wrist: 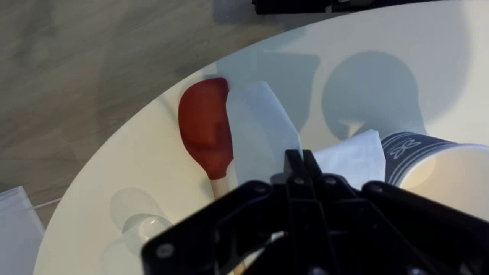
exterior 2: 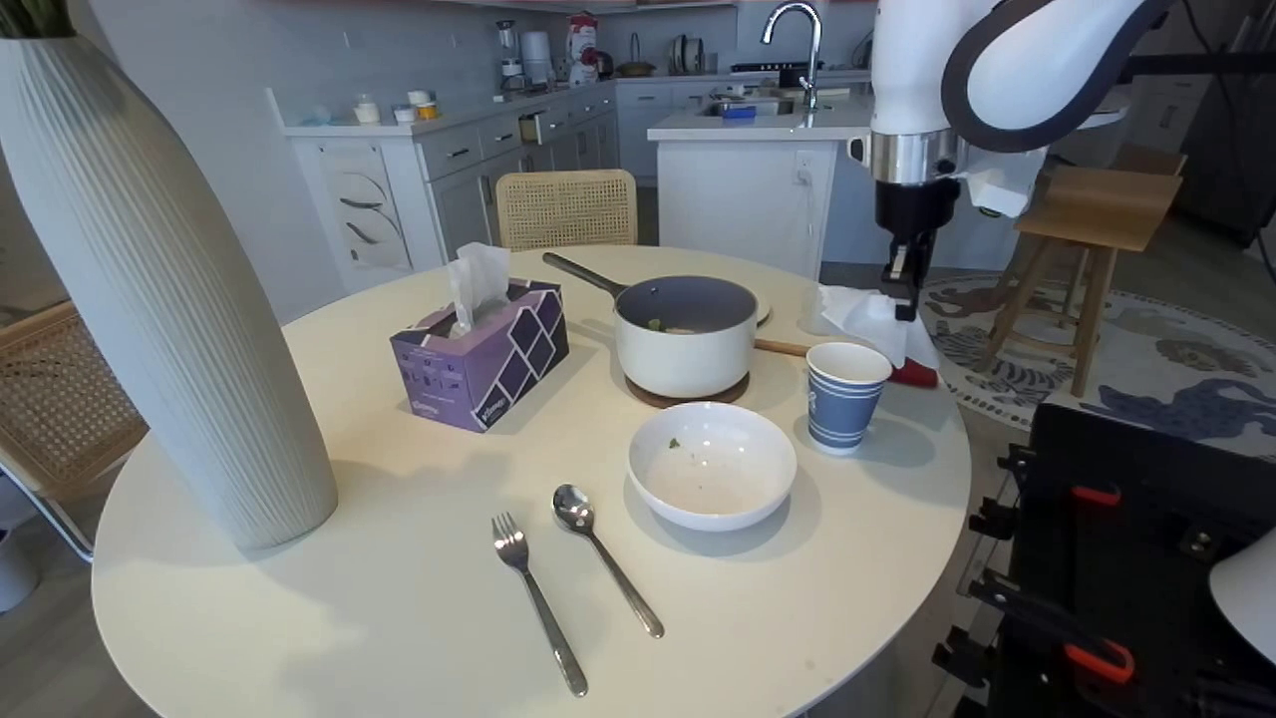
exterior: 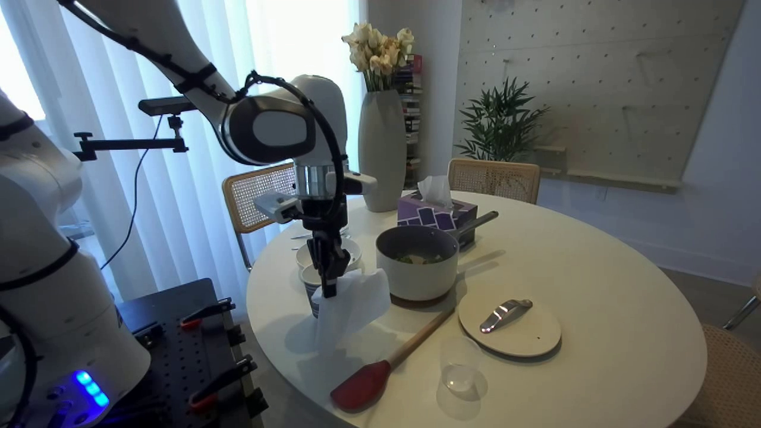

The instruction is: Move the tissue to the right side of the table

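Note:
The tissue is a thin white crumpled sheet in both exterior views (exterior: 359,303) (exterior 2: 862,317) and in the wrist view (wrist: 263,126). My gripper (exterior: 329,291) is shut on it; the fingertips pinch the sheet between them in the wrist view (wrist: 301,156). The tissue hangs down on both sides of the fingers, above the near part of the round white table (exterior: 624,321). Its shadow lies on the table top. One part of the tissue hangs beside the red spatula, the other beside the blue paper cup. Whether its lower edge touches the table is hard to tell.
A blue striped cup (exterior 2: 845,404) stands close to the gripper. A red spatula (exterior: 364,386), clear cup (exterior: 459,371) and plate (exterior: 538,333) with a metal clip lie nearby. A pot (exterior 2: 686,354), bowl (exterior 2: 713,474), purple tissue box (exterior 2: 488,369) and tall vase (exterior 2: 199,299) stand farther off.

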Available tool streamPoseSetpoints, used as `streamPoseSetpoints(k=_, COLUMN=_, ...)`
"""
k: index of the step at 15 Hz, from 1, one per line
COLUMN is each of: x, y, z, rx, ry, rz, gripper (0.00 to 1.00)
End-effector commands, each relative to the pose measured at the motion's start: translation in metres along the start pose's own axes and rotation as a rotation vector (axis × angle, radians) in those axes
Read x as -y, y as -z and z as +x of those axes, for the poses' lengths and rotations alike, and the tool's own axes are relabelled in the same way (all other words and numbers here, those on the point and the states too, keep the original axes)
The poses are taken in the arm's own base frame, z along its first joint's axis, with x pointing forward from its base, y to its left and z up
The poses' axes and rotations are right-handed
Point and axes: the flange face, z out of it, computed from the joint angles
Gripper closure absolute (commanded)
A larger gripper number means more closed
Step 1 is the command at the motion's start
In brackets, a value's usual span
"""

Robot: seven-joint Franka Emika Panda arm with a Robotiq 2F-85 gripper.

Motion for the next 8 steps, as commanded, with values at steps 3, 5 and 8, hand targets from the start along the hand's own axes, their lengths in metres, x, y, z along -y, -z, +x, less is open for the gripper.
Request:
streamPoseSetpoints(k=3, x=0.0, y=-0.02, z=0.0, rx=-0.005, ry=-0.009, rz=-0.046, gripper=1.0)
streamPoseSetpoints(k=5, x=0.001, y=-0.025, z=0.002, rx=-0.006, ry=-0.009, rz=-0.054, gripper=1.0)
streamPoseSetpoints(k=8, x=0.004, y=-0.03, z=0.007, rx=-0.01, ry=-0.003, rz=-0.074, gripper=1.0)
